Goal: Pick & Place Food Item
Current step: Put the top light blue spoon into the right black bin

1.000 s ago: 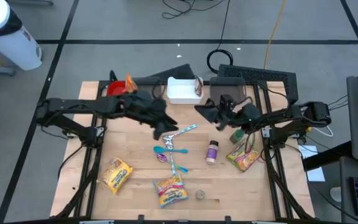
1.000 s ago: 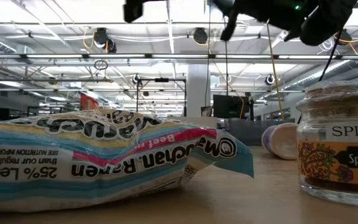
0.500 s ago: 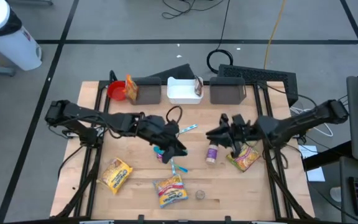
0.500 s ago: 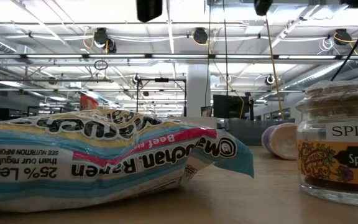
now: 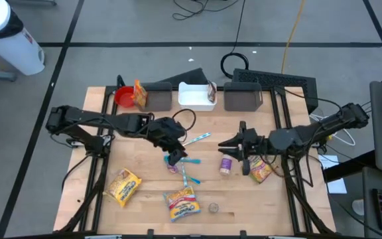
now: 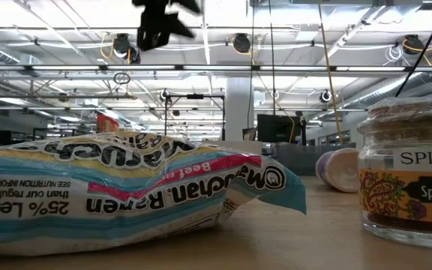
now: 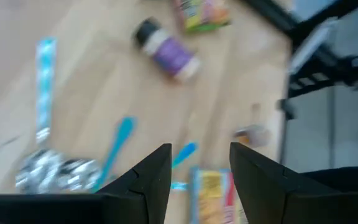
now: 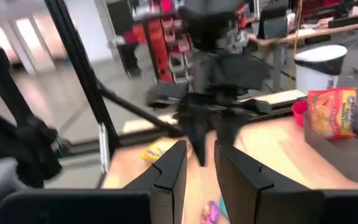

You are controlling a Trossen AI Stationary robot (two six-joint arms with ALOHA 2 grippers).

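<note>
A purple-labelled spice bottle lies on its side on the wooden table. Ramen packets lie flat at the near left, near middle and right. A blue spoon and a silver wrapper lie at the centre. My left gripper hovers open over the spoon and touches nothing. My right gripper is open and empty high above and beyond the spice bottle. It faces the left arm.
A white bin, two grey boxes, a red bowl and an orange packet line the far edge. A small spice jar stands near the front. A blue-white strip lies by the centre.
Both grippers have come from the far half of the table toward its near edge. They have dropped lower. The left one now stands over the spoon and the right one high above and beyond the spice bottle. Nothing on the table has moved.
</note>
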